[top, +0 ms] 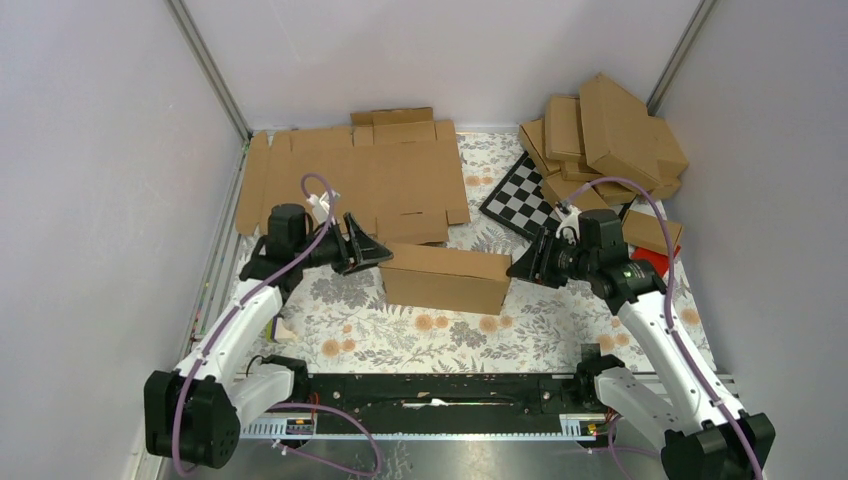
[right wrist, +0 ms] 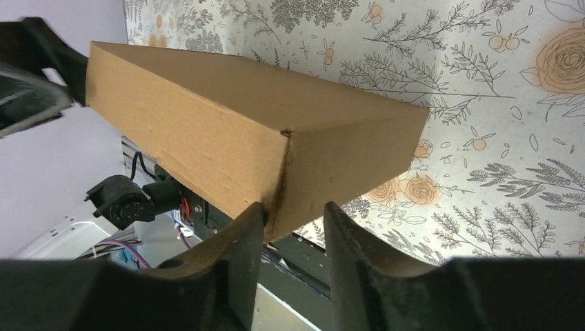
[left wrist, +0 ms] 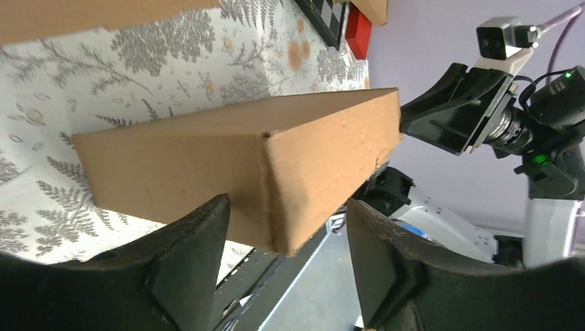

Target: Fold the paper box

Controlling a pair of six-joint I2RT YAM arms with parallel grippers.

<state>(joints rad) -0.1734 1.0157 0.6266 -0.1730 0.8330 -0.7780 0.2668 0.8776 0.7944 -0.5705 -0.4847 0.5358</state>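
Cloth in floral print bears one flat cardboard sheet at the back, one folded paper box mid-table, one left gripper spread wide around its corner, and one right gripper narrowly parted astride the opposite corner, grip unclear.

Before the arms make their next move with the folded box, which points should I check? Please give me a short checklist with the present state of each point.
1. Paper box closed, no flap standing out on the sides in view: ok.
2. Left gripper open around the box's left corner: ok.
3. Right gripper clamped on the opposite corner: cannot tell; its jaws stand close beside it.
4. Box resting on the floral table: cannot tell.
5. Checkered board apart from the box: ok.
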